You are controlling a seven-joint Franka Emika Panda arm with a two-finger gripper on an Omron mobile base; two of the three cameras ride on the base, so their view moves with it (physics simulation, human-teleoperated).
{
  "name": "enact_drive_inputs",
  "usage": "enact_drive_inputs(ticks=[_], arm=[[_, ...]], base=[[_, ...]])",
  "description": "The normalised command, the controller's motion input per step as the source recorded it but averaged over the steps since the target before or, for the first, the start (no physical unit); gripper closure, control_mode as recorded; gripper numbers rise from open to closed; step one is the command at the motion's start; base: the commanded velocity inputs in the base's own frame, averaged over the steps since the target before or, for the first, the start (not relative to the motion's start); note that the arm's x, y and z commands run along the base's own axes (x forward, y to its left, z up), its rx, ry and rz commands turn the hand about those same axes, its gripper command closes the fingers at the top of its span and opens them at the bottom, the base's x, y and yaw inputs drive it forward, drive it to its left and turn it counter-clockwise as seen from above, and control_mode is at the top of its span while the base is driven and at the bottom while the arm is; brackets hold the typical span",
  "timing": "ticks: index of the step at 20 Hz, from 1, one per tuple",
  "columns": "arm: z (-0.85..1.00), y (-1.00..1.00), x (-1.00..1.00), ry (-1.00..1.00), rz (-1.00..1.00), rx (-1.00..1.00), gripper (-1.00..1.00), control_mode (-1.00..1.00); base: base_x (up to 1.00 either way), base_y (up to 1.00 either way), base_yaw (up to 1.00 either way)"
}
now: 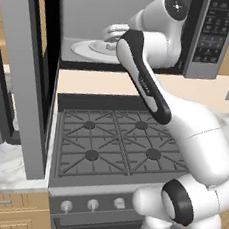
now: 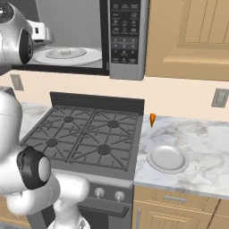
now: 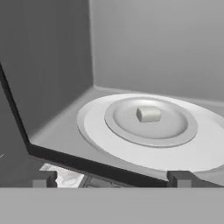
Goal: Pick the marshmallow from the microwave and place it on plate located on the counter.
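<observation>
The open pincer (image 3: 109, 178), holding nothing, sits at the mouth of the microwave (image 2: 127, 40), and the little marshmallow (image 3: 148, 114) rests just ahead of it on the middle of the round tray (image 3: 144, 144), while the white plate (image 2: 167, 158) waits far off on the tabletop (image 2: 201, 147).
</observation>
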Motion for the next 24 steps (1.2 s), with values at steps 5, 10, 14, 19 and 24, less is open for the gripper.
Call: enact_drive_inputs(ticks=[5, 10, 14, 19, 24], arm=[[-0.3, -0.14, 0.58, 0.0, 0.04, 0.0, -1.0, -1.0], [-0.34, -0.03, 0.62, 0.0, 0.02, 0.0, -1.0, -1.0], [-0.39, -0.02, 0.71, 0.0, 0.01, 0.0, -1.0, -1.0], [-0.05, -0.03, 0.69, 0.05, 0.01, 0.0, -1.0, -1.0], [0.0, 0.0, 0.56, 0.05, 0.0, 0.0, -1.0, -1.0]], base=[[0.0, 0.0, 0.0], [0.0, 0.0, 0.0], [0.0, 0.0, 0.0], [0.0, 0.0, 0.0], [0.0, 0.0, 0.0]])
